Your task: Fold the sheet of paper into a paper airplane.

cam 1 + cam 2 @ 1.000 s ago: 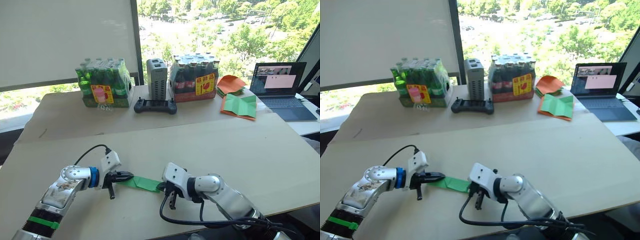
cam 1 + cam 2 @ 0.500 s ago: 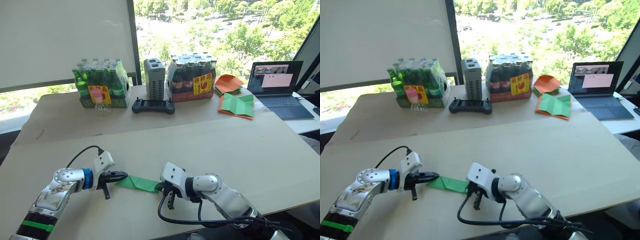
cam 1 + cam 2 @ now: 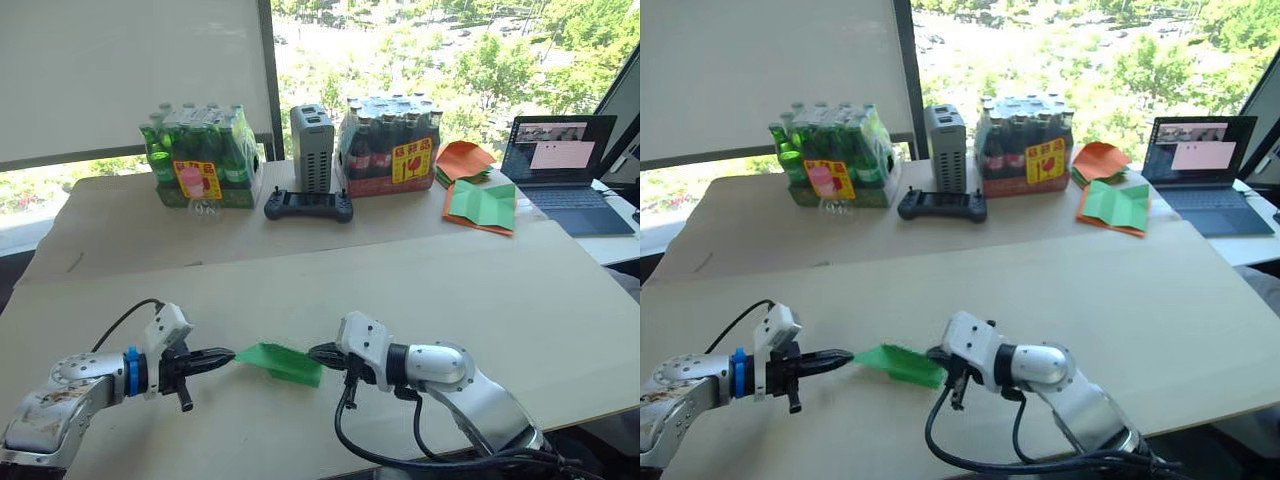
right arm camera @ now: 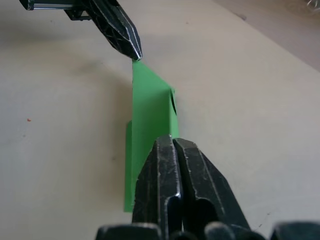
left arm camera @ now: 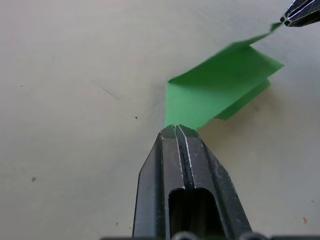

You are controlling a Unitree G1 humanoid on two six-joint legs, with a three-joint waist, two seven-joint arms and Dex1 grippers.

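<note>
**Op:** Paper airplane (image 3: 280, 361) was held just above the counter (image 3: 480, 290), strung between both pincers. Left pincer (image 3: 226, 356) was clamped shut on the pointed tip, right pincer (image 3: 318, 352) closed on the opposite end.

**Eng:** Shape?

**Op:** Slim green wedge, folded layers showing, one flap hanging lower on the underside. From the left wrist view the layers weren't lying flat together.

**Eng:** How would you run the crease?

**Op:** My call: keep light tension, move both arms together, lower it flat onto the counter before pressing. Pull too hard and thin paper tears at the tip grip.
</note>
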